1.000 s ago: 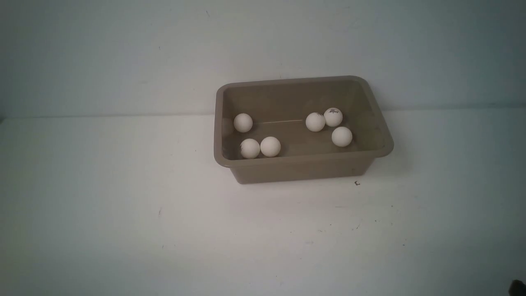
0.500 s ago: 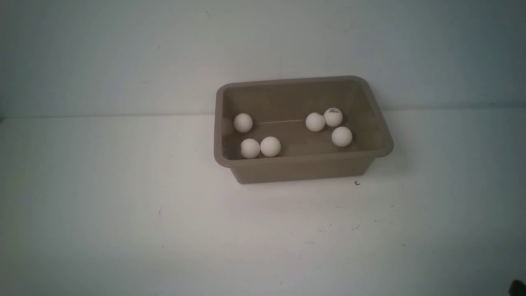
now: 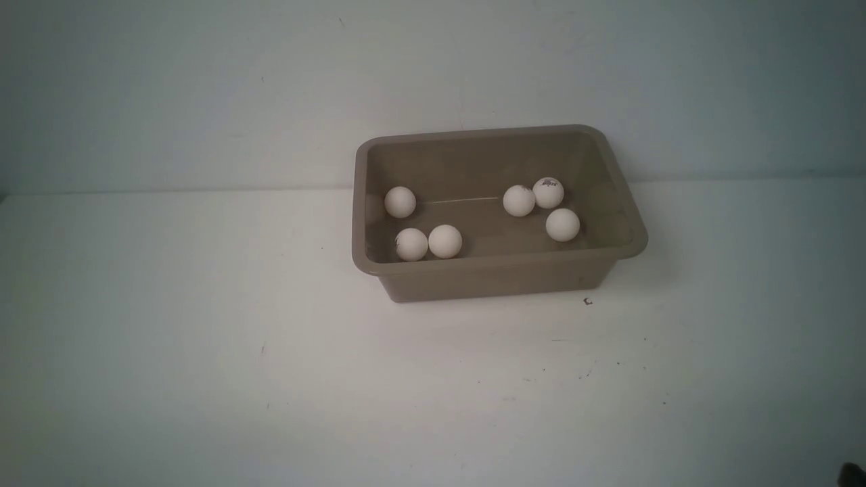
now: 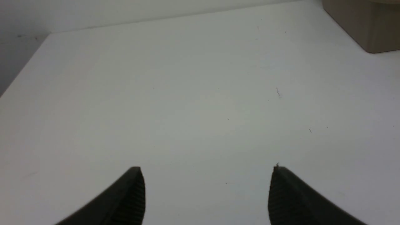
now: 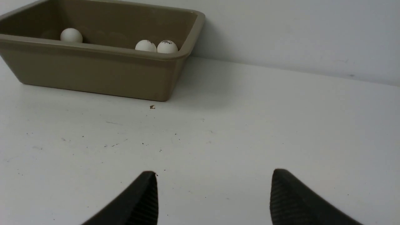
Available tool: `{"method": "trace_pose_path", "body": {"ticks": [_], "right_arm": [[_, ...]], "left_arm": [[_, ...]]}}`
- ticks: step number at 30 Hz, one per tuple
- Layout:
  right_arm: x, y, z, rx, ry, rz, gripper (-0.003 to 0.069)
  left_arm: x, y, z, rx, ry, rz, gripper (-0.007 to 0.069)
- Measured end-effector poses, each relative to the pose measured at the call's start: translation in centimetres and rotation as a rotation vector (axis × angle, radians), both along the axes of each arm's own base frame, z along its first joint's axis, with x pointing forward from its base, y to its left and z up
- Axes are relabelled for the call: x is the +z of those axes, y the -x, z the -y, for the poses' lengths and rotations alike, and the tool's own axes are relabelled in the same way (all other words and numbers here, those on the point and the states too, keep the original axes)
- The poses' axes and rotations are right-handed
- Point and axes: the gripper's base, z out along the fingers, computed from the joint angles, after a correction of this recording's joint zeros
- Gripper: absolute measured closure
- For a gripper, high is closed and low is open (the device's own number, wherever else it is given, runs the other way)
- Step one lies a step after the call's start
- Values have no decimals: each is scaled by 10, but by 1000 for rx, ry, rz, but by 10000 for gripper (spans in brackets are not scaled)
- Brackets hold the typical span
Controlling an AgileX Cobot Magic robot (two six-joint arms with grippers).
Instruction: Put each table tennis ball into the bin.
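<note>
White table, taupe bin, six white balls inside, both grippers' fingers apart.

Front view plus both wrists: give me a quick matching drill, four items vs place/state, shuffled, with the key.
Items:
1. taupe rectangular plastic bin
2. white table tennis ball with the dark printed logo
3. left gripper
4. small dark speck on the white table

Place/state:
A. in the bin's far right part, touching another ball
B. open, empty, over bare table
C. on the table just in front of the bin's right near corner
D. holds six balls

Pairs: 1-D, 2-A, 3-B, 4-C
</note>
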Motion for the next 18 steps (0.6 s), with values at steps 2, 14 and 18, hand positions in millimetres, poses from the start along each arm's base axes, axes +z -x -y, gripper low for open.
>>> {"method": "trace_pose_path", "body": {"ticks": [2, 14, 18], "right_arm": [[0, 0, 1, -3, 35, 3, 216], [0, 0, 2, -18, 17, -2, 216], [0, 0, 2, -32, -19, -9, 216]], "left_arm": [[0, 0, 0, 0, 0, 0, 146], [0, 0, 0, 0, 0, 0, 146], [0, 0, 0, 0, 0, 0, 146]]}}
